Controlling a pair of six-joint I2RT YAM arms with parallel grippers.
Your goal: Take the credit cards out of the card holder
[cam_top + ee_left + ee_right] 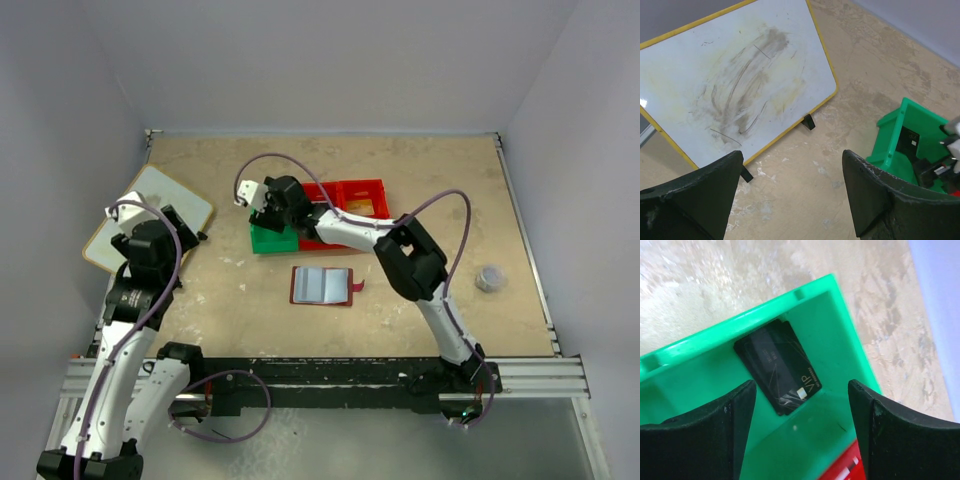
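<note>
The card holder (322,286) lies open on the table, maroon with pale blue sleeves and a small red tab (357,288). At least two stacked black credit cards, the top one marked VIP, lean in the corner of the green compartment (840,340). My right gripper (802,432) hangs open just above that compartment with nothing between its fingers; the top view shows this gripper (265,213) over the green bin (273,240). A tan card (359,207) seems to lie in a red compartment. My left gripper (792,200) is open over bare table beside the whiteboard.
The yellow-edged whiteboard (735,75) lies at the left, partly over the table's edge (150,215). Red compartments (345,198) adjoin the green one (912,145). A small grey object (489,278) sits at the right. Walls close in the table.
</note>
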